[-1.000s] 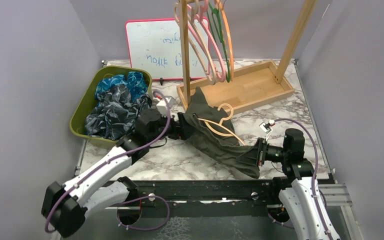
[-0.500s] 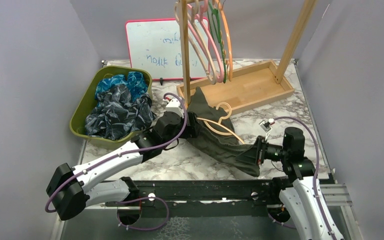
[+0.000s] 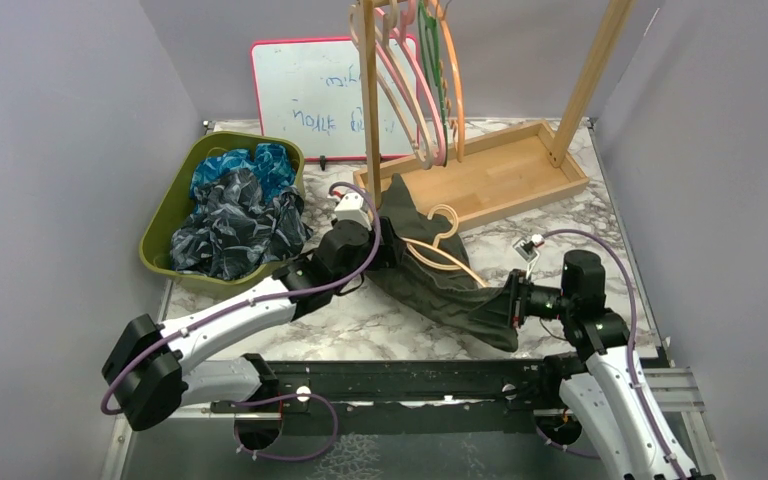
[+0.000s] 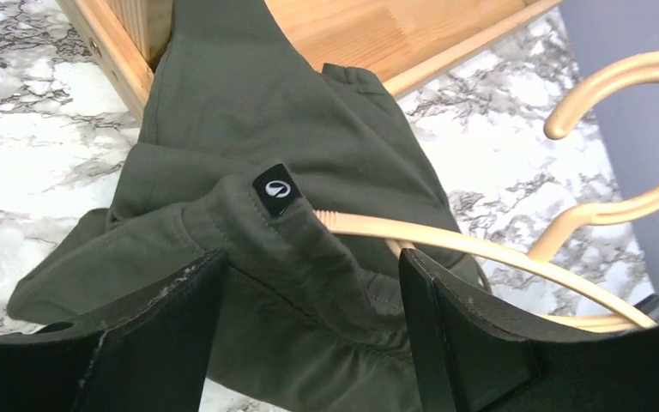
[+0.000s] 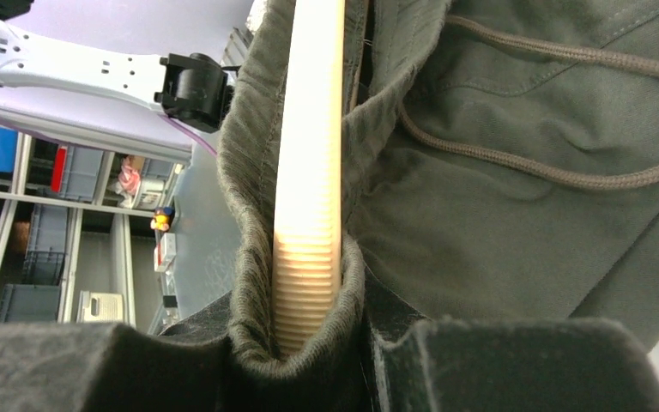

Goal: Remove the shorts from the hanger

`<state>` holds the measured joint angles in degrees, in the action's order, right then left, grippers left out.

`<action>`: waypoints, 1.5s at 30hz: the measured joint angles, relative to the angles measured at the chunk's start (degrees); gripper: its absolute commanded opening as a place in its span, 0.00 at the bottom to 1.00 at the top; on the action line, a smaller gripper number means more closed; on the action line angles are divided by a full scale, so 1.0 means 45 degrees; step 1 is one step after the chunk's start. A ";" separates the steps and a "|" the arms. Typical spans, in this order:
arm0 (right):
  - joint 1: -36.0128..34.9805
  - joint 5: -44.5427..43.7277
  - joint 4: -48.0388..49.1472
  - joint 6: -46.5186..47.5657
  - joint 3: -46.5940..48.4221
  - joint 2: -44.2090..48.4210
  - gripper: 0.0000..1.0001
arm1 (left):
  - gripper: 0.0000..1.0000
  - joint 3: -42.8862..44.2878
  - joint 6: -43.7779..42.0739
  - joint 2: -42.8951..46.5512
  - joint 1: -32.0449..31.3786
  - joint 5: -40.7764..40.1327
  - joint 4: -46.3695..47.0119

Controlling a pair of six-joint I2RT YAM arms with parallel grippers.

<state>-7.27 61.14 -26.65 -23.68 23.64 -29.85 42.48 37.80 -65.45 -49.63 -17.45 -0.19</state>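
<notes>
The left gripper (image 3: 384, 252) has pushed forward into the far end of the olive shorts (image 3: 438, 292). A fold of waistband now lies between its spread fingers, with the hanger (image 4: 446, 245) tip just ahead of them. The right gripper (image 3: 512, 302), clamped on the opposite waistband end, has edged slightly forward and toward the left one.

A whiteboard (image 3: 305, 95) leans at the back; a green bin (image 3: 157, 228) sits left of a wooden rack (image 3: 490, 178) on the counter (image 3: 385, 322).

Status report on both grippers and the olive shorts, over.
Left gripper open, straddling olive shorts waistband. Right gripper shut on shorts and hanger end. Hanger inside waistband, not yet out.
</notes>
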 measured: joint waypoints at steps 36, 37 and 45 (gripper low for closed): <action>-0.5445 -0.4473 0.3016 -0.1088 -0.0248 0.0816 0.01 | 0.00 -0.1642 -0.1025 0.3021 0.4833 0.2487 -0.2705; -0.5445 -0.4439 0.2958 -0.1161 -0.0330 0.0991 0.01 | 0.00 -0.1647 -0.1025 0.3021 0.4959 0.2715 -0.2705; -0.5445 -0.4857 0.1802 -0.1200 -0.0500 0.2399 0.23 | 0.00 -0.1588 -0.1107 0.2783 0.5406 0.4289 -0.2686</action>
<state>-31.77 39.29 -18.55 -29.08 21.39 -19.05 35.33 32.82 -52.93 -25.30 1.85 -12.27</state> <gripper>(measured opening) 0.297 0.014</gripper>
